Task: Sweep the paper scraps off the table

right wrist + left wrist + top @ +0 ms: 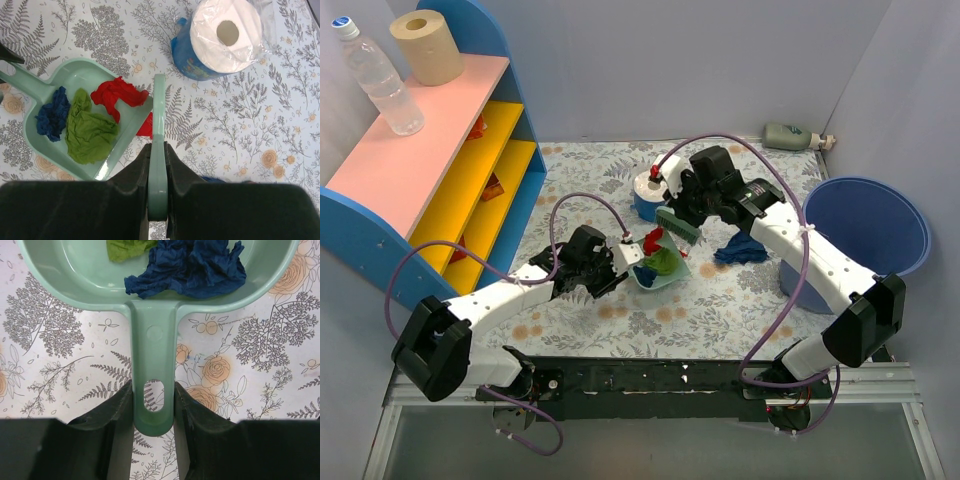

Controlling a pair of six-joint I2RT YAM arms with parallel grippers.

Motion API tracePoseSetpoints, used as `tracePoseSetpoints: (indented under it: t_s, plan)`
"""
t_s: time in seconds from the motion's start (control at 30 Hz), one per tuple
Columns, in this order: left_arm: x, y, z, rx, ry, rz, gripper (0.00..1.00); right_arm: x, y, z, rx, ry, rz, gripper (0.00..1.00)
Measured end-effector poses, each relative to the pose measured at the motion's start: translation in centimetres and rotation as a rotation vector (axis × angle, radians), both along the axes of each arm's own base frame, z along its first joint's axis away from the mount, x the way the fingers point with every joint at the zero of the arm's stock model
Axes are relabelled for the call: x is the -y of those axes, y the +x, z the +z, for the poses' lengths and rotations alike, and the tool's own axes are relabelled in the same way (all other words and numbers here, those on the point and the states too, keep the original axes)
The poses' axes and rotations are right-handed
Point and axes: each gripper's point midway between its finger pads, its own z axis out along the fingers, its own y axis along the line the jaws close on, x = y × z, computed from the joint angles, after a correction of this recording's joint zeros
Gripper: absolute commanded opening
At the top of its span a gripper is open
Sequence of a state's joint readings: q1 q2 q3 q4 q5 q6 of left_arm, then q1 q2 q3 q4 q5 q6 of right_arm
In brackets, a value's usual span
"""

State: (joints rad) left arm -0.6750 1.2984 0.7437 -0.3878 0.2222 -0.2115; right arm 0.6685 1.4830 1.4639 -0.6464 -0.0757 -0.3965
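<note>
Lying in the pale green dustpan (65,70) are three of the paper scraps: a dark blue scrap (52,115) towards the handle end, a green scrap (90,130) in the middle, and a red scrap (117,95) close to the open lip. A second red scrap (146,126) sits right at that lip, partly hidden by the brush (159,115), and whether it is on the pan or on the cloth cannot be told. A larger dark blue wad (740,250) lies loose on the table (620,320), to the right of the dustpan and apart from it.

The dustpan rests near the middle of the table. Its handle (152,340) is clamped from both sides by the left gripper (152,390). The right gripper (158,152) is closed tight on the brush's thin pale green handle, with the brush head held up above the pan's mouth.

Just beyond the brush, on the far side, a blue-wrapped tissue roll (225,37) stands on end. A blue bin (880,230) stands open-topped off the table's right edge. At the far right corner a grey-green bottle (790,135) lies on its side. On the left is the shelf (430,140), its pink top bearing a clear bottle (380,80) and a brown paper roll (428,47). Its yellow compartments hold small orange-red things, too hidden to name.
</note>
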Motion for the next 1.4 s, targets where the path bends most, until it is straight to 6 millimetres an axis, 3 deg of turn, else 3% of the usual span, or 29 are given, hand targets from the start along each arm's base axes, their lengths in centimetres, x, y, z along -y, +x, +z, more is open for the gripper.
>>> tracePoseSetpoints:
  t_s: [0.37, 0.53, 0.63, 0.77, 0.93, 1.1, 1.17, 1.4]
  plan:
    - [0.2, 0.2, 1.5, 0.032, -0.029, 0.004, 0.00, 1.6, -0.1, -2.2, -0.024, -0.067, -0.043, 0.01]
    - [0.2, 0.3, 2.7, 0.060, -0.043, -0.005, 0.00, 3.1, 0.5, -2.1, -0.032, -0.090, -0.096, 0.01]
    - [0.6, 0.7, 4.0, 0.080, -0.050, -0.018, 0.00, 4.3, 1.4, -0.9, -0.014, -0.089, -0.143, 0.01]
    - [1.9, 1.7, 6.7, 0.104, -0.083, -0.042, 0.00, 5.9, 3.7, 3.4, 0.083, -0.058, -0.218, 0.01]
    - [3.7, 2.8, 10.0, 0.120, -0.142, -0.064, 0.00, 8.7, 7.2, 12.3, 0.285, 0.054, -0.347, 0.01]
    - [5.3, 4.0, 11.7, 0.112, -0.147, -0.083, 0.00, 12.9, 10.0, 19.6, 0.472, 0.199, -0.490, 0.01]
    - [6.5, 5.0, 12.6, 0.106, -0.148, -0.092, 0.00, 13.6, 10.0, 21.2, 0.516, 0.246, -0.515, 0.01]
    - [12.5, 7.9, 15.8, 0.125, -0.176, -0.150, 0.00, 13.2, 8.2, 25.7, 0.615, 0.382, -0.501, 0.01]
